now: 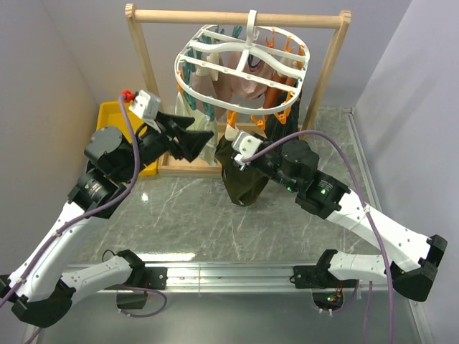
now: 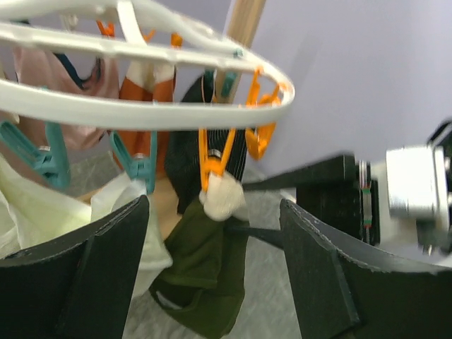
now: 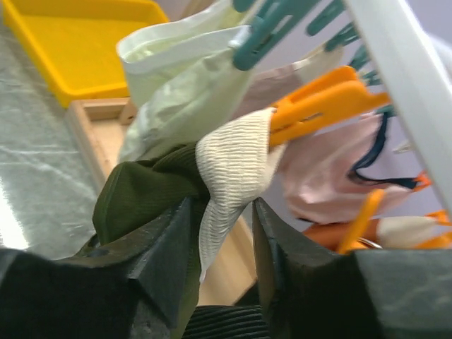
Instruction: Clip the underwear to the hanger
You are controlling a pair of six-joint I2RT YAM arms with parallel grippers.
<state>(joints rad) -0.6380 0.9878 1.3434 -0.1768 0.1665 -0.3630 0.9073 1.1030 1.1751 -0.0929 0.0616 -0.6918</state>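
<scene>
**Right pincer (image 3: pixel 222 212) half-parted around clipped waistband**

Nearest the wrist, the right pincer's jaws stood partly apart, with the pale waistband (image 3: pixel 233 155) hanging loose between them. Just beyond, an orange clip (image 3: pixel 318 102) gripped that waistband, so the olive underwear (image 3: pixel 141 191) hung below the white hanger (image 3: pixel 395 78). The left pincer (image 2: pixel 214 205) gaped wide beside it, holding nothing. Farther back, the hanger hooked over a wooden rail (image 1: pixel 237 16).

A robot lab cell: plain grey walls (image 1: pixel 43 72) enclose a marble-patterned table (image 1: pixel 179 222).
</scene>
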